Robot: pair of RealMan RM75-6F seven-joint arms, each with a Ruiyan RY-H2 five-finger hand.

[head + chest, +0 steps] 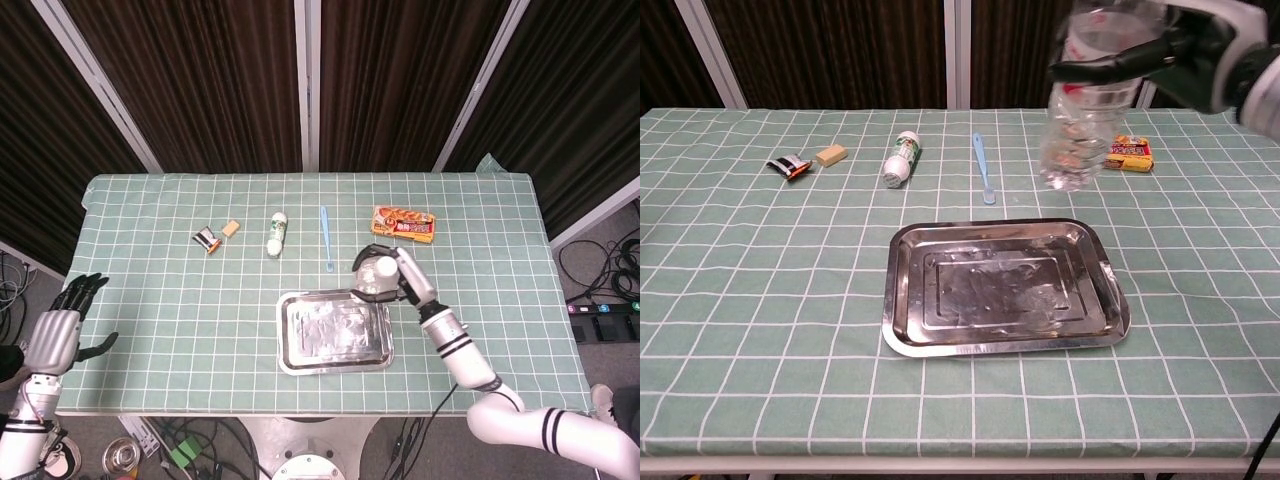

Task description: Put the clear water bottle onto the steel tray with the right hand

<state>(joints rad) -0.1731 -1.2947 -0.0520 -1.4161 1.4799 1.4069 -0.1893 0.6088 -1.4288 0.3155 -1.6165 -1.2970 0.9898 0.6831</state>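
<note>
My right hand (397, 271) (1180, 52) grips the clear water bottle (374, 279) (1083, 110) upright, with its fingers wrapped around the upper part. The bottle hangs in the air above the far right corner of the steel tray (335, 331) (1005, 287), which lies bare at the middle front of the table. In the chest view the bottle's cap is cut off by the top edge. My left hand (62, 325) hangs off the table's left edge, fingers apart, holding nothing.
Along the back of the green checked cloth lie a small dark packet (206, 239), a tan block (232, 228), a white tube (276, 234) (900, 158), a blue toothbrush (326, 238) (983, 168) and an orange snack pack (403, 222) (1130, 152).
</note>
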